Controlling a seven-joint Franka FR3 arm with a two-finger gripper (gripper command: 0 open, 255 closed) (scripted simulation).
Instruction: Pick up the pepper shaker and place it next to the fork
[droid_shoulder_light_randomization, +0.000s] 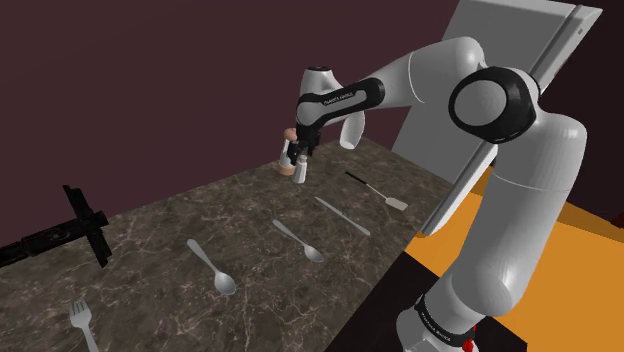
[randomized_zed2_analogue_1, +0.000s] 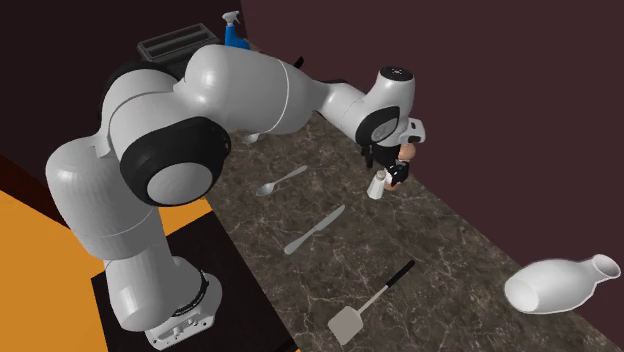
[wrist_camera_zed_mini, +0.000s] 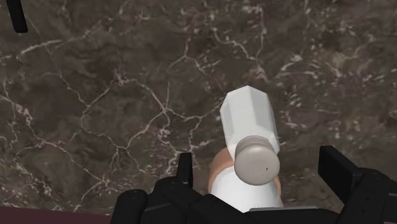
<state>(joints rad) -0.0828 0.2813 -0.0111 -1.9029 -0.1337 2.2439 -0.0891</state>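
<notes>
Two small shakers stand close together near the counter's back edge. One is white and faceted with a rounded grey knob (wrist_camera_zed_mini: 256, 160); it is also in the second exterior view (randomized_zed2_analogue_1: 377, 185). The other shows a peach part (wrist_camera_zed_mini: 219, 165) right beside it. I cannot tell which is the pepper shaker. My gripper (wrist_camera_zed_mini: 257, 159) hangs just over them, open, with a finger on each side and neither touching. From the shoulder view the gripper (droid_shoulder_light_randomization: 299, 158) is at the back and the white fork (droid_shoulder_light_randomization: 80, 322) lies far off at the front left.
On the dark marble counter (droid_shoulder_light_randomization: 160, 230) lie two spoons (droid_shoulder_light_randomization: 212, 268) (droid_shoulder_light_randomization: 300, 240), a knife (droid_shoulder_light_randomization: 342, 215) and a spatula (droid_shoulder_light_randomization: 378, 190). A black rack (droid_shoulder_light_randomization: 80, 225) sits at the shoulder view's left. A white vase (randomized_zed2_analogue_1: 560, 283) lies on its side at the second exterior view's right.
</notes>
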